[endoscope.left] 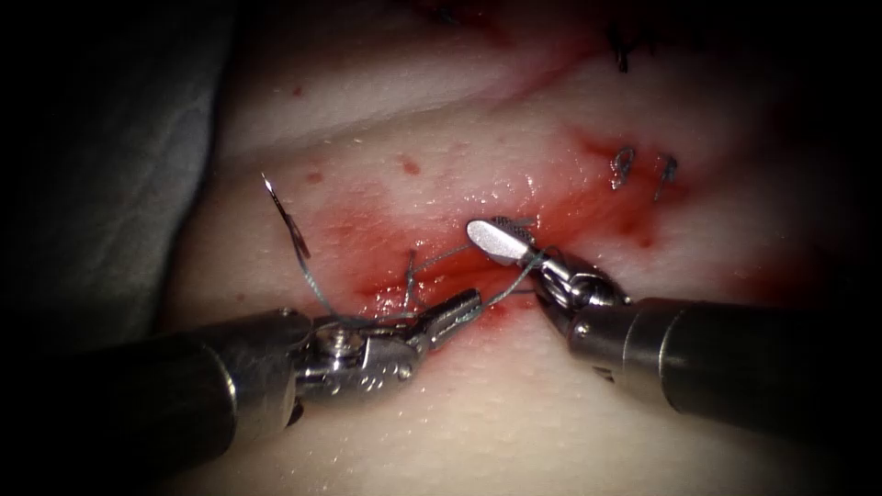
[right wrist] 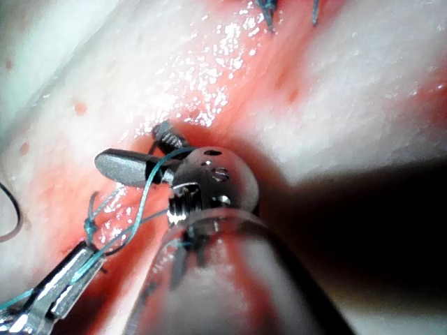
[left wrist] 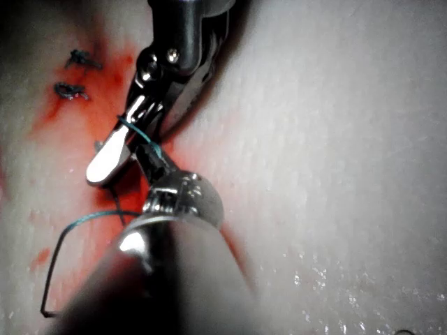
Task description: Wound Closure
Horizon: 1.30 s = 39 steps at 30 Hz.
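The cut (endoscope.left: 432, 276) runs through the red-stained tissue (endoscope.left: 478, 404). My left tool (endoscope.left: 470, 301) comes in from the lower left, its jaws shut on the thread (endoscope.left: 501, 292) just below the cut. My right tool (endoscope.left: 485, 226) stands open above the cut, holding nothing, with the thread looped around its jaws (right wrist: 150, 178). The curved needle (endoscope.left: 287, 219) lies free on the tissue left of the cut, not in it, and its thread trails back to the left tool. A short thread end (endoscope.left: 410, 272) rises from the cut. In the left wrist view the loop (left wrist: 134, 130) crosses the right tool.
Finished stitches with cut ends (endoscope.left: 625, 167) (endoscope.left: 665, 176) sit farther up the cut on the right, another (endoscope.left: 621, 57) beyond them. Red fluid (endoscope.left: 588, 197) pools along the cut. Grey drape (endoscope.left: 101, 184) borders the tissue at the left.
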Available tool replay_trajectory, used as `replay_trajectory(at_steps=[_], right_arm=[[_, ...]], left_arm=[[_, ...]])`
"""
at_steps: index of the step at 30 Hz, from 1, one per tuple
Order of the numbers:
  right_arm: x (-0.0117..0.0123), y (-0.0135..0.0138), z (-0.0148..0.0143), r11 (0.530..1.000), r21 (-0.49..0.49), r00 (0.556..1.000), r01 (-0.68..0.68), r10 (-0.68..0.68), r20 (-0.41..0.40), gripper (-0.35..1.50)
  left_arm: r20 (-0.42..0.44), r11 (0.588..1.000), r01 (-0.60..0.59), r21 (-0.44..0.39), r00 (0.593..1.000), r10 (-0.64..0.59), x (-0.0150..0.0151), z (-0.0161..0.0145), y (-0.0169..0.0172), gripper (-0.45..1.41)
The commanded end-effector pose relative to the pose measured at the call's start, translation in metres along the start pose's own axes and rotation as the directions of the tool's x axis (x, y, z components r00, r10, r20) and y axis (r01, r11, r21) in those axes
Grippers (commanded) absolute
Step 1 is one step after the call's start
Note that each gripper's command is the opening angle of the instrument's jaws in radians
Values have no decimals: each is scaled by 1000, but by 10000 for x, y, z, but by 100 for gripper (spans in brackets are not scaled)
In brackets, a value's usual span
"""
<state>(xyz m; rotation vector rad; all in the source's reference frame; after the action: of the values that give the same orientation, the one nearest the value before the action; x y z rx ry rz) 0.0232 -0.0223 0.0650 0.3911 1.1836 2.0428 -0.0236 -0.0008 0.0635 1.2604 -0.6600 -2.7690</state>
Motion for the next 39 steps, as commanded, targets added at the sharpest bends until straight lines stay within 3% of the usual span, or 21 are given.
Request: replay_trajectory(at_steps=[1, 3, 4, 5, 6, 10, 13, 18, 24, 28, 39], right_arm=[[-10, 0, 8, 999, 5, 999, 40, -40, 2, 98], [-11, 0, 10, 997, 5, 997, 81, -81, 1, 69], [-11, 0, 10, 994, 6, 994, 111, -111, 2, 37], [-11, 0, 9, 987, 7, 987, 163, -163, -1, -27], [-11, -1, 9, 982, 1, 982, 187, -187, 6, -35], [-10, -6, 4, 981, 0, 979, 193, -193, 69, -35], [-7, -19, -1, 980, 53, 977, 191, -195, 82, -35], [-4, -55, -11, 931, 145, 936, 334, -346, 65, -35], [-26, -92, -16, 770, 291, 801, 568, -599, 19, -35], [-46, -99, -13, 679, 371, 732, 633, -681, -4, -35], [-42, -86, -21, 652, 408, 710, 639, -704, 15, -35]], left_arm=[[-1, 1000, 1, -3, 1000, -1, 0, 7, 5, -45], [-1, 1000, 0, -3, 1000, 0, -1, 6, 5, -45], [-1, 1000, 0, -3, 1000, 0, -1, 6, 5, -45], [-1, 1000, 0, -4, 1000, 0, -1, 6, 5, -45], [-2, 1000, 0, -4, 1000, 0, -1, 6, 5, -45], [-10, 1000, 0, -9, 1000, 0, -4, 2, 3, -45], [-4, 1000, 1, -11, 1000, -1, -10, -3, -3, -45], [22, 1000, -3, -10, 1000, 3, -25, -16, -15, -45], [53, 999, 42, -7, 998, -42, -52, -33, -35, -45], [90, 998, 58, 0, 994, -57, -68, -27, -58, -45], [125, 996, 86, 7, 988, -86, -100, 16, -112, -45]])
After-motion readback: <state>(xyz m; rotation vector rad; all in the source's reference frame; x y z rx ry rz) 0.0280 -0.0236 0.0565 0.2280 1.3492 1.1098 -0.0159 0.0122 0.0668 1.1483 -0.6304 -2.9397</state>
